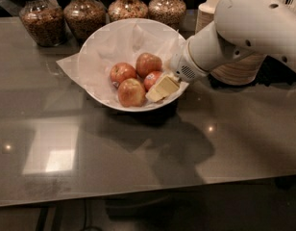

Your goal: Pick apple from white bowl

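The white bowl [101, 42], wide and lined with crumpled white paper, stands on the dark table at the back centre. It holds four apples. The reddest apple [151, 79], with a small pale sticker, lies at the right of the group, and its right side is hidden. My gripper [161, 88], cream-coloured at the end of a white arm coming from the right, reaches over the bowl's right rim and sits right against that apple.
Three paler apples lie beside it: one at the left [121, 72], one behind [148, 63], one in front [131, 93]. Several glass jars [84, 16] line the back edge. Stacked beige paper bowls [237, 71] stand behind my arm at the right.
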Tool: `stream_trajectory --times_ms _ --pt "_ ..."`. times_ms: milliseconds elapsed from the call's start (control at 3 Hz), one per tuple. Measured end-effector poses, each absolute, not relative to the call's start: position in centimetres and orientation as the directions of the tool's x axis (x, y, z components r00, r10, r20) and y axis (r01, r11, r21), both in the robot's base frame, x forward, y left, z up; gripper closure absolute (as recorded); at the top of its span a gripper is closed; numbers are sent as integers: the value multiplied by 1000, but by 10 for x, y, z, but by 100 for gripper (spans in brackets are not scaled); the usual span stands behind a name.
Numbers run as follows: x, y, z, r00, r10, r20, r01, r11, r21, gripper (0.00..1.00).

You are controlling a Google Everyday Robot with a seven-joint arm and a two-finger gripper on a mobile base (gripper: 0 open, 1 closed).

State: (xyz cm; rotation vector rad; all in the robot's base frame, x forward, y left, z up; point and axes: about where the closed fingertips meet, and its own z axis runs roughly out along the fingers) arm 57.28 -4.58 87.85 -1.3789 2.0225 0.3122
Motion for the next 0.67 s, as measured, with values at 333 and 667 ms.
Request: stream_trajectory --times_ms 333,667 --pt "573 -45 873 -228 -746 -625 -894 415 -170 32" --pt "572 -43 866 -231 -756 -613 -895 412 -171 32"
